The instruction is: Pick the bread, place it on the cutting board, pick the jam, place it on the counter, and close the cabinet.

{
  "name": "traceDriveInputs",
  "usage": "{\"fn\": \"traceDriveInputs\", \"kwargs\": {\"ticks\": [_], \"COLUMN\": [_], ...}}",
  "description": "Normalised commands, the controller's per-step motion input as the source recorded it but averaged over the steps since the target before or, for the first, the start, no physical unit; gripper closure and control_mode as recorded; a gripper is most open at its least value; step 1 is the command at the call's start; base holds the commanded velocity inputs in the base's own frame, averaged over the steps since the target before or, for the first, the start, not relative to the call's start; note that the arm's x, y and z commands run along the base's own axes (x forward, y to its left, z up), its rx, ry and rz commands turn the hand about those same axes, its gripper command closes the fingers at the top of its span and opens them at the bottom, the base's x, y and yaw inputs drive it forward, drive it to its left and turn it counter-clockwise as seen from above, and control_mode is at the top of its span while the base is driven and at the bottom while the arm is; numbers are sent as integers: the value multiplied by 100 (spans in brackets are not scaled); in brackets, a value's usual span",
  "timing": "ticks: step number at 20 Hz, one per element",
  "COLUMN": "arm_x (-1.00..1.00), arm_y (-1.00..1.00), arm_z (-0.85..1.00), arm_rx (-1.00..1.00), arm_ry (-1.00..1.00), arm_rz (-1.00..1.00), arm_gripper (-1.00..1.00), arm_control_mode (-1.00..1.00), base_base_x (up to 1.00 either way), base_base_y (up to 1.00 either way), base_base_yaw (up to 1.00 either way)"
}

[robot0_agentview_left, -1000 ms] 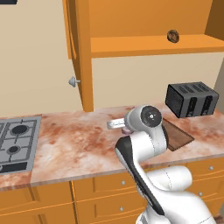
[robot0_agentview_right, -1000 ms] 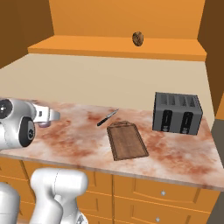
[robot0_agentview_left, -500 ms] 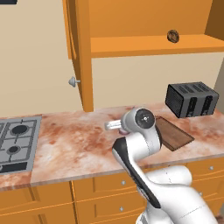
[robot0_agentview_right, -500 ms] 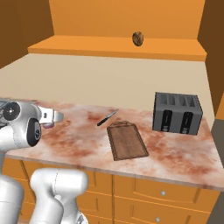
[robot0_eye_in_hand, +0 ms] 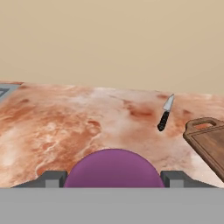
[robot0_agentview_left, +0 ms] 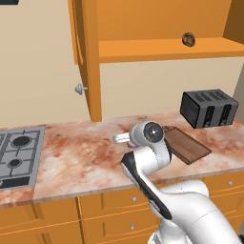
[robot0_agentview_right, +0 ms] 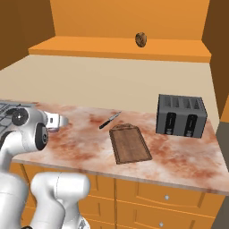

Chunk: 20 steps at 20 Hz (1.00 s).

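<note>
jam (robot0_eye_in_hand: 113, 168) sits btwn the fingers (robot0_eye_in_hand: 52, 179) at bottom centre of hand view, gripper (robot0_eye_in_hand: 113, 177) clamped on it, above counter (robot0_eye_in_hand: 65, 122).

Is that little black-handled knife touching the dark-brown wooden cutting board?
Apart. In the right base view, a strip of marbled counter shows between the black-handled knife and the dark-brown wooden cutting board; the hand view shows the same gap.
</note>
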Motion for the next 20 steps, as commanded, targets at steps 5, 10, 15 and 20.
{"fn": "traceDriveInputs", "kwargs": {"ticks": [5, 10, 15, 20], "arm_x": [15, 5, 0, 0], "arm_y": [0, 0, 0, 0], "arm_z": [-22, -19, -14, -14], "arm_rx": [0, 0, 0, 0], "arm_ry": [0, 0, 0, 1], "arm_rz": [1, 1, 1, 0], "arm_gripper": [100, 100, 100, 100], "arm_control_mode": [-100, -100, -100, -100], "base_base_x": [0, 0, 0, 0], "base_base_y": [0, 0, 0, 0], "base_base_yaw": [0, 0, 0, 0]}}
